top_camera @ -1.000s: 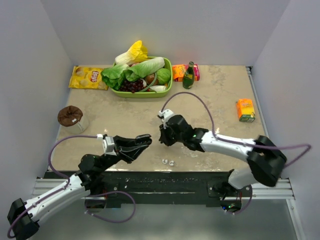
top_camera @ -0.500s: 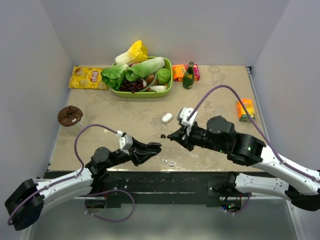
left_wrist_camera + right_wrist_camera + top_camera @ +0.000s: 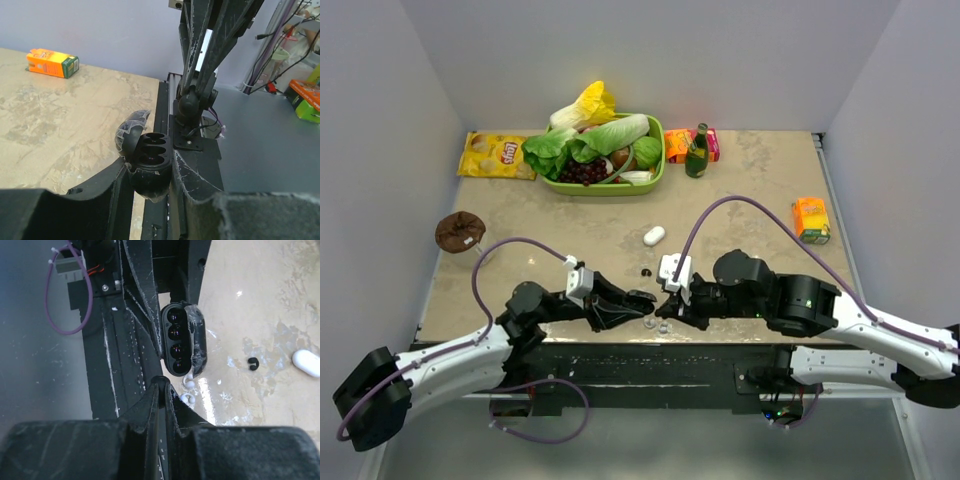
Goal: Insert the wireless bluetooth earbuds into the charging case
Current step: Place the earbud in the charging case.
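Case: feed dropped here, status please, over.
Left pincer grips open case. Right pincer shut, tip beside case, black bud visible in it. Two white buds, one black bud loose on table.

The left gripper is holding the black charging case with its fingers. Just beside that case, the right gripper is holding a black bud between its tips. Farther off, the picture's edge is cutting a white case.
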`<control>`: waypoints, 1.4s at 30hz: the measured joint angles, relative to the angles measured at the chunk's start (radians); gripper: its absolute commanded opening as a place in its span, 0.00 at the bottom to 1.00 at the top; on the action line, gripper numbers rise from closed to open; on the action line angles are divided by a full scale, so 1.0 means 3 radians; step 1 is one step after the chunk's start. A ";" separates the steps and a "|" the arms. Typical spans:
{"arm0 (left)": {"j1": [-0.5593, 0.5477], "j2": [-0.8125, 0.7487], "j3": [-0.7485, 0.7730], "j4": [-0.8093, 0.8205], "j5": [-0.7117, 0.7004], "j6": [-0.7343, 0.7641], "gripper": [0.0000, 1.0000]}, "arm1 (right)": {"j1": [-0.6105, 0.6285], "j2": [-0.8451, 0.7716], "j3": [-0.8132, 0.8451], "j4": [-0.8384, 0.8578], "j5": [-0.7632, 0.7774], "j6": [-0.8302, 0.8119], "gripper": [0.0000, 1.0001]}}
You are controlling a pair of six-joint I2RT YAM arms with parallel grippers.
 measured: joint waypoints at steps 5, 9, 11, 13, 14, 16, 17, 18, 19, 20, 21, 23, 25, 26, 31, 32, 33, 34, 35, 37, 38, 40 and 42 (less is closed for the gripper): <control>0.0000 0.0153 0.0028 0.0043 0.0134 -0.0014 0.00 | 0.0015 -0.0005 -0.0085 0.0042 -0.0094 0.0003 0.00; 0.0000 0.0262 0.0028 0.0093 0.0231 -0.0050 0.00 | 0.0017 -0.0005 -0.0089 0.0094 -0.0159 0.0001 0.00; 0.0000 0.0296 0.0028 0.0127 0.0278 -0.0071 0.00 | 0.0017 -0.0003 -0.0090 0.0108 -0.0184 0.0001 0.00; 0.0000 0.0323 0.0028 0.0198 0.0331 -0.0085 0.00 | 0.0017 0.0006 -0.0092 0.0123 -0.0195 0.0001 0.00; 0.0000 0.0327 0.0028 0.0231 0.0355 -0.0092 0.00 | 0.0017 0.0014 -0.0093 0.0126 -0.0202 0.0001 0.00; 0.0000 0.0334 0.0028 0.0292 0.0397 -0.0112 0.00 | 0.0017 0.0038 -0.0098 0.0137 -0.0211 0.0001 0.00; 0.0000 0.0345 0.0028 0.0336 0.0430 -0.0137 0.00 | 0.0017 0.0055 -0.0100 0.0139 -0.0211 0.0003 0.00; 0.0000 0.0350 0.0028 0.0354 0.0439 -0.0142 0.00 | 0.0017 0.0065 -0.0100 0.0140 -0.0211 0.0003 0.00; 0.0000 0.0360 0.0028 0.0385 0.0467 -0.0153 0.00 | 0.0017 0.0086 -0.0102 0.0150 -0.0210 0.0005 0.00; 0.0000 0.0371 0.0028 0.0412 0.0495 -0.0164 0.00 | 0.0017 0.0094 -0.0102 0.0154 -0.0207 0.0008 0.00; 0.0000 0.0387 0.0028 0.0444 0.0521 -0.0168 0.00 | 0.0017 0.0107 -0.0102 0.0155 -0.0198 0.0011 0.00; 0.0000 0.0397 0.0028 0.0464 0.0559 -0.0173 0.00 | 0.0017 0.0120 -0.0102 0.0159 -0.0181 0.0014 0.00; 0.0000 0.0397 0.0028 0.0472 0.0589 -0.0175 0.00 | 0.0017 0.0131 -0.0102 0.0172 -0.0173 0.0015 0.00; 0.0000 0.0397 0.0028 0.0477 0.0601 -0.0177 0.00 | 0.0017 0.0136 -0.0102 0.0178 -0.0173 0.0015 0.00; 0.0001 0.0385 0.0028 0.0456 0.0624 -0.0178 0.00 | 0.0017 0.0165 -0.0102 0.0198 -0.0174 0.0015 0.00; 0.0001 0.0381 0.0028 0.0451 0.0624 -0.0179 0.00 | 0.0017 0.0177 -0.0102 0.0211 -0.0175 0.0015 0.00; 0.0000 0.0373 0.0028 0.0456 0.0624 -0.0179 0.00 | 0.0017 0.0189 -0.0102 0.0216 -0.0177 0.0015 0.00; 0.0001 0.0354 0.0028 0.0462 0.0624 -0.0179 0.00 | 0.0017 0.0206 -0.0102 0.0219 -0.0182 0.0015 0.00; 0.0001 0.0333 0.0028 0.0458 0.0626 -0.0183 0.00 | 0.0017 0.0221 -0.0102 0.0230 -0.0188 0.0015 0.00; 0.0004 0.0318 0.0028 0.0456 0.0626 -0.0198 0.00 | 0.0020 0.0229 -0.0102 0.0252 -0.0203 0.0014 0.00; 0.0004 0.0313 0.0028 0.0456 0.0624 -0.0203 0.00 | 0.0019 0.0229 -0.0102 0.0253 -0.0212 0.0014 0.00; 0.0004 0.0301 0.0028 0.0458 0.0626 -0.0224 0.00 | 0.0020 0.0229 -0.0102 0.0259 -0.0237 0.0014 0.00; 0.0004 0.0296 0.0028 0.0460 0.0626 -0.0225 0.00 | 0.0020 0.0229 -0.0102 0.0262 -0.0249 0.0013 0.00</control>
